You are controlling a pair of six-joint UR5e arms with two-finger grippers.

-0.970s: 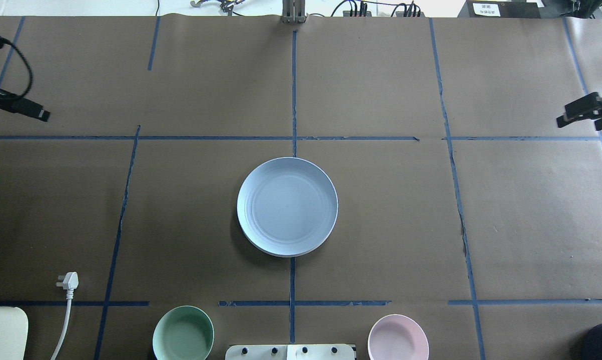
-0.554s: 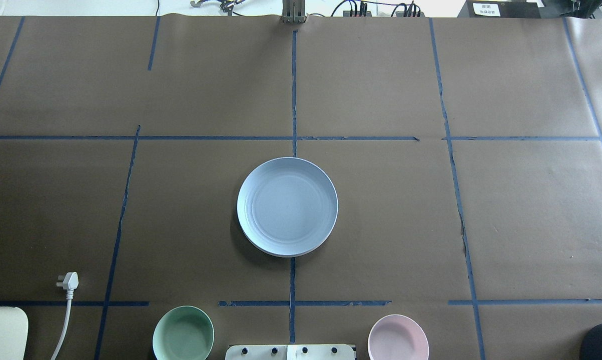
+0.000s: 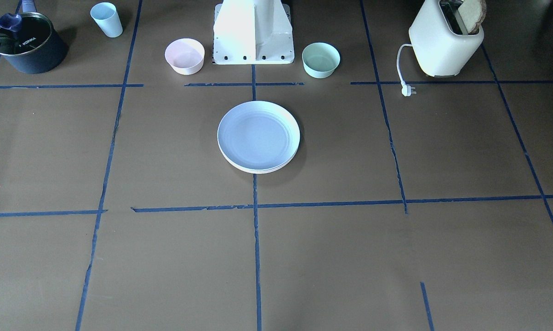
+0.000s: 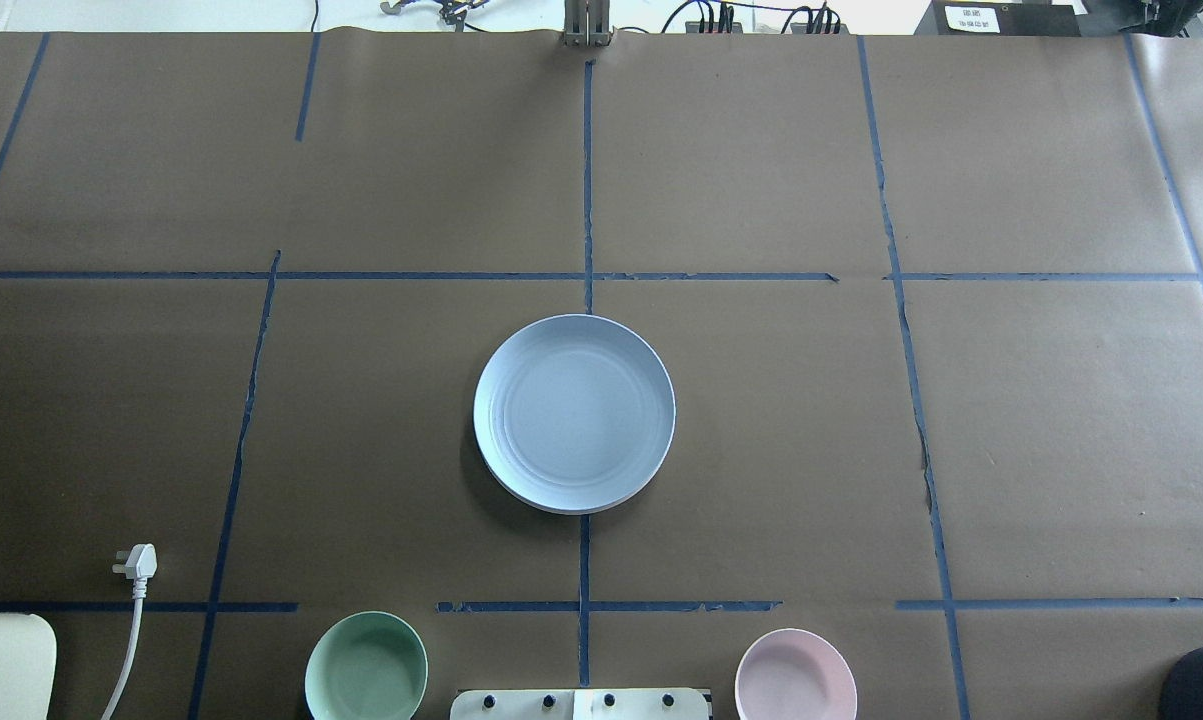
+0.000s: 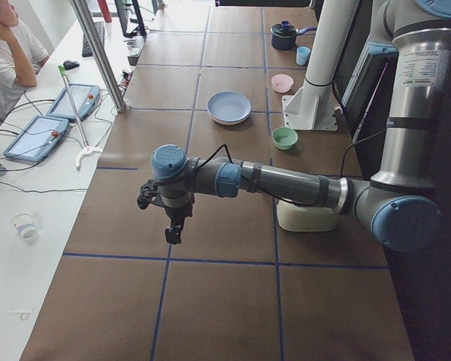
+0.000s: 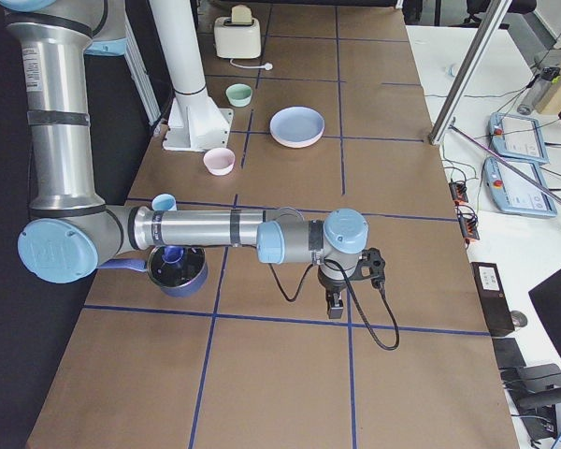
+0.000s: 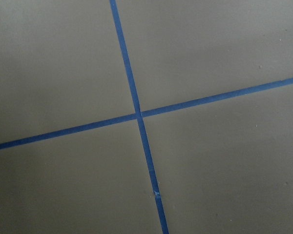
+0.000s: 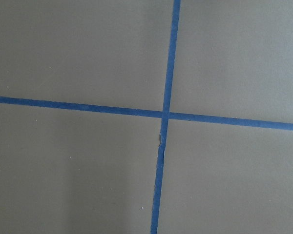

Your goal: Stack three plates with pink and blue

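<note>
Pale blue plate tops the stack at the centre of the overhead frame, with lower rims peeking out beneath. Left gripper and right gripper hang well apart from it, and I cannot tell whether either is apart or together. Stacking looks finished, so park both arms without nudging it.

Pale blue plate, faint concentric rings

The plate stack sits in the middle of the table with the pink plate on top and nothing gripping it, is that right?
Not quite. The top plate is blue, not pink, as the overhead exterior view shows. The rest holds: the stack sits in the middle of the table and nothing grips it.
</note>
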